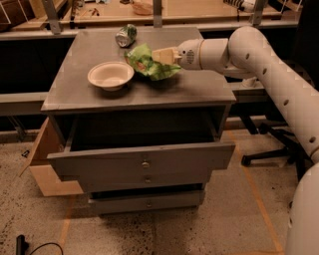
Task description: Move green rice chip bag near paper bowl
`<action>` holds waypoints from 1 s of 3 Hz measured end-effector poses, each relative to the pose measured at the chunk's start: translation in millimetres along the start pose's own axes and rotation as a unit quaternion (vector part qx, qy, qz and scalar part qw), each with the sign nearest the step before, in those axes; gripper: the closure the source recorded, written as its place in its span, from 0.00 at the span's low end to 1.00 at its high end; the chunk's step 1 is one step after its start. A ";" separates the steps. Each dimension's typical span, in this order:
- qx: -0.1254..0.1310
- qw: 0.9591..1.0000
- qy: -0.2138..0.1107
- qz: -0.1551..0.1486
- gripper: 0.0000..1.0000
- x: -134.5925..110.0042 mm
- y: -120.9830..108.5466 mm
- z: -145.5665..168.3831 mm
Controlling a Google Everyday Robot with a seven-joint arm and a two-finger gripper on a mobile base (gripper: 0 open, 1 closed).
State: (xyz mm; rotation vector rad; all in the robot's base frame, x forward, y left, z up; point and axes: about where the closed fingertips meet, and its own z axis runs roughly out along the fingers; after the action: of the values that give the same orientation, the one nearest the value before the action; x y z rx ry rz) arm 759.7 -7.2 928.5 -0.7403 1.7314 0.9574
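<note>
The green rice chip bag [148,63] is crinkled and light green with reddish print. It hangs just above the grey cabinet top [199,89], right of the paper bowl [110,75]. My gripper [162,56] comes in from the right on the white arm and is opening at the bag's right end. The bag's left edge is close to the bowl's rim, a small gap apart. The bowl is off-white, shallow and sits at the left middle of the top.
A crushed silver-green can [125,35] lies at the back of the cabinet top. The top drawer [144,159] stands pulled out toward me. A wooden bench [199,12] runs behind. A cardboard box [42,164] sits at the cabinet's left.
</note>
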 end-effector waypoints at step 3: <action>0.087 0.996 -0.034 0.007 0.00 -6.6 -3.2 -32.8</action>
State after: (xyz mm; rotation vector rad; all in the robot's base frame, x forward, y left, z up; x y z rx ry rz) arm 749.3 -36.8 940.7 -0.5776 1.7373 0.8182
